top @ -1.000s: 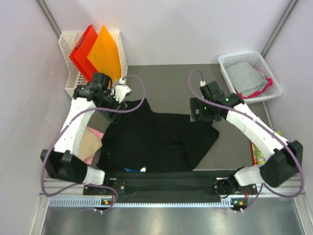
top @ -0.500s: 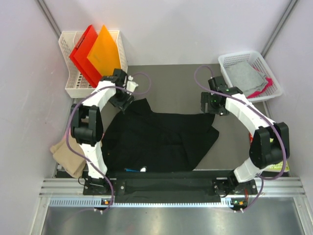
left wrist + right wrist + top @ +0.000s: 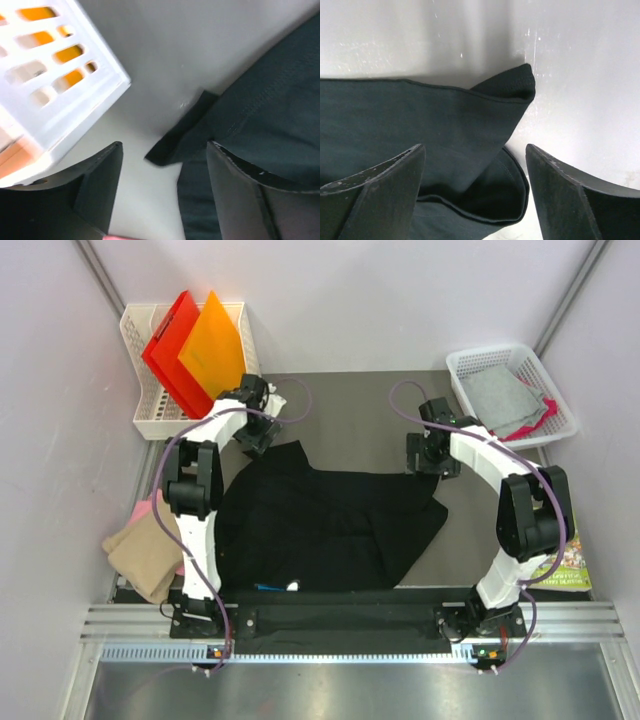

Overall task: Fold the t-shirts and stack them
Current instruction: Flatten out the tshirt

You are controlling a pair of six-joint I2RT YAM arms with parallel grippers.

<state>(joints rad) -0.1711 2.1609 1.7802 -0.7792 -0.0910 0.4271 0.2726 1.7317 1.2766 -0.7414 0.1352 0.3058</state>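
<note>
- No word, label, brand, number or sign can be read in any of the three views.
- The picture book (image 3: 565,570) at the table's right edge shows a colourful cover, but any lettering on it is too small to make out.
- The black t-shirt (image 3: 320,525) has a small blue and white mark at its near hem, with no legible wording.

Left of the black t-shirt (image 3: 330,520), my left arm (image 3: 197,525) hides part of the tan shirt (image 3: 140,555), and only a scrap of the pink shirt (image 3: 145,508) shows. At its near hem a blue-white sliver (image 3: 277,587) is too small for me to read.
</note>
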